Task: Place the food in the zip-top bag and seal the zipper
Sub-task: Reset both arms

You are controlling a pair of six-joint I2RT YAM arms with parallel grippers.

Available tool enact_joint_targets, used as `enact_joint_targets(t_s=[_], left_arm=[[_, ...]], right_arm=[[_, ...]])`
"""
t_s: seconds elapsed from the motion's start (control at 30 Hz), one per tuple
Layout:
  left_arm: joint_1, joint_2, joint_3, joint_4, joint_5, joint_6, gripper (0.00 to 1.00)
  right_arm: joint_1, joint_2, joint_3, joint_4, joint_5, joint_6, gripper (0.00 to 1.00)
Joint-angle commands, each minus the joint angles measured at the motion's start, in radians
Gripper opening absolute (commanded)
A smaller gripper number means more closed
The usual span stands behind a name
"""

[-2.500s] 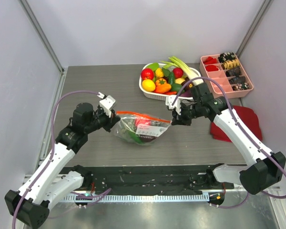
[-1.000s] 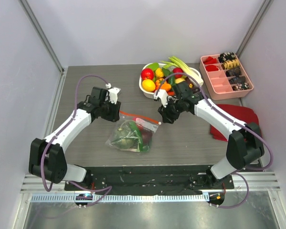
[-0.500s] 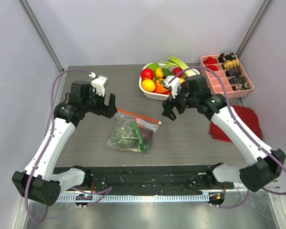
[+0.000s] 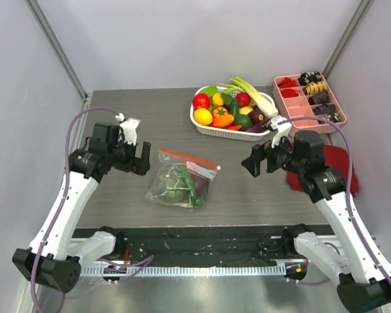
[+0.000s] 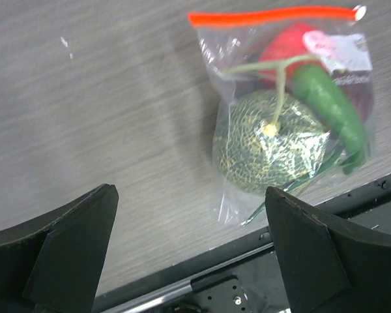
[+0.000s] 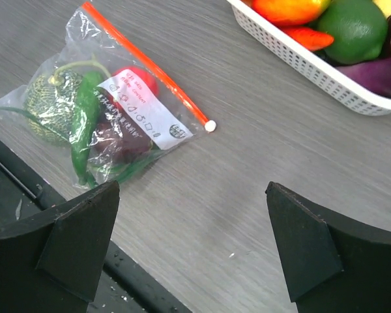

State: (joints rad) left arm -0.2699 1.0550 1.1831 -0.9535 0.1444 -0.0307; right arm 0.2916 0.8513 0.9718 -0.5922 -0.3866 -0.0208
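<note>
The zip-top bag point(image 4: 181, 181) lies flat on the table between both arms, touched by neither. Through its clear plastic show a round grey-green netted head point(image 5: 270, 150), a red fruit point(image 5: 288, 42) and a long green chili pepper point(image 5: 329, 111). The zipper point(image 4: 189, 159) runs as one straight orange-red strip along the bag's far edge, its white end piece point(image 6: 210, 126) on the right. My left gripper point(image 4: 141, 160) hangs open just left of the bag. My right gripper point(image 4: 257, 160) hangs open to its right, a hand's width away. Nothing sits between either pair of fingers.
A white basket point(image 4: 212, 129) of toy produce stands behind the bag. A pink divided tray point(image 4: 309, 107) sits at the back right, a dark red cloth point(image 4: 342, 160) partly under my right arm. The black rail point(image 4: 195, 238) runs along the near edge.
Both grippers opened, let go of the bag's zipper ends and drew back outward, left to the left, right to the right. The bag stays lying on the table.
</note>
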Motion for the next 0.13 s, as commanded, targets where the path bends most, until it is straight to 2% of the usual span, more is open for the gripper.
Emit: enact_joint_targets(t_s=[0.0, 0.1], left_arm=[[0.02, -0.039, -0.053, 0.001, -0.039, -0.035, 1.0], [0.035, -0.035, -0.021, -0.004, -0.035, -0.067, 1.0]], right_arm=[[-0.006, -0.086, -0.039, 0.037, 0.011, 0.07, 1.0], [-0.006, -0.11, -0.045, 0.034, 0.017, 0.087, 1.0]])
